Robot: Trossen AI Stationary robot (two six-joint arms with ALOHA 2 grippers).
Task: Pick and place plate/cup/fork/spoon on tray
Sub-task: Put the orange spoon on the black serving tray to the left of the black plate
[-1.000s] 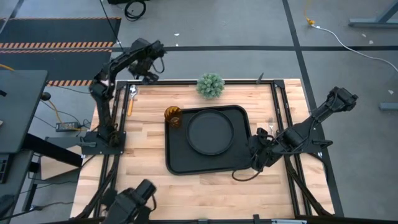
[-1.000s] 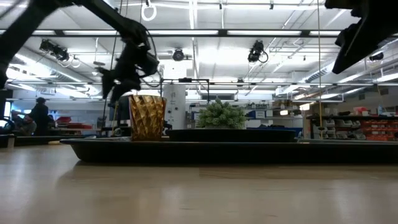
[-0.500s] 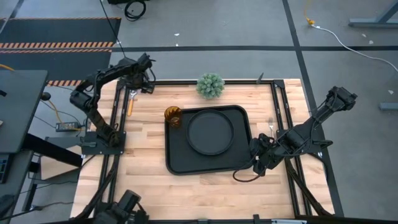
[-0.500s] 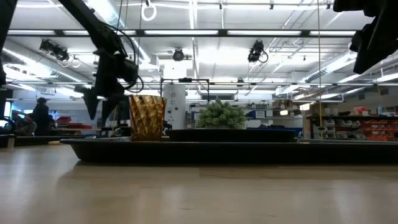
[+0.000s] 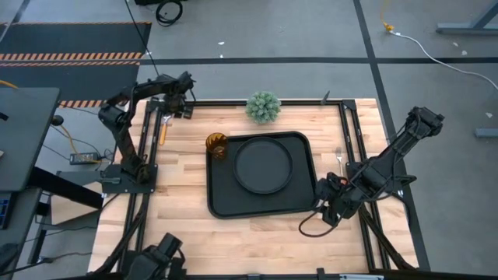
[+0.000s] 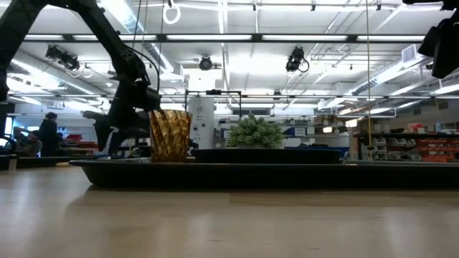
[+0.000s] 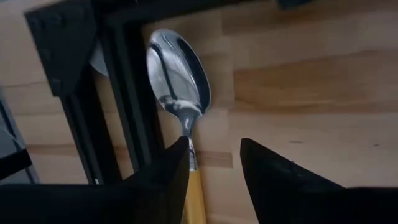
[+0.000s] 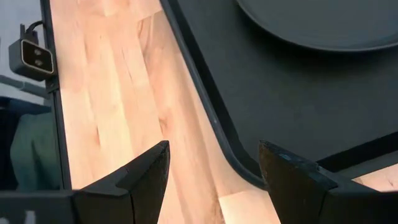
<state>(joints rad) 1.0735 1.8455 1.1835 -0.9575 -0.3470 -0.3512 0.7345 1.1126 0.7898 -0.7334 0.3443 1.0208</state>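
The spoon [image 7: 178, 73], with a silver bowl and a yellowish handle [image 5: 164, 134], lies flat on the wood at the table's far left corner. My left gripper [image 7: 214, 180] points steeply down over it, open, one finger on either side of the spoon's neck and upper handle. The black tray [image 5: 226, 204] holds the round plate [image 5: 264, 165]. The amber cup [image 5: 215, 146] stands at the tray's far left corner. The fork [image 5: 339, 158] lies on the wood to the right of the tray. My right gripper [image 8: 214, 180] hovers open over the tray's near right corner. My left gripper stands astride the spoon's neck [image 7: 188, 144], coming from above and lying across the handle. One finger [image 7: 163, 180] sits right beside the handle and hides part of it. Whether it touches the spoon I cannot tell. The other finger is clear of it.
A small green plant [image 5: 264, 106] stands at the table's far edge, behind the tray. A black frame rail [image 7: 127, 106] runs right beside the spoon. Bare wood lies to the left of the tray and along the near edge.
My left gripper has come down from beyond the far edge onto the far left corner, rolling a little, and now stands low over the spoon. My right gripper has drifted a little toward the near edge beside the tray. The spoon, cup, plate and fork have kept still.
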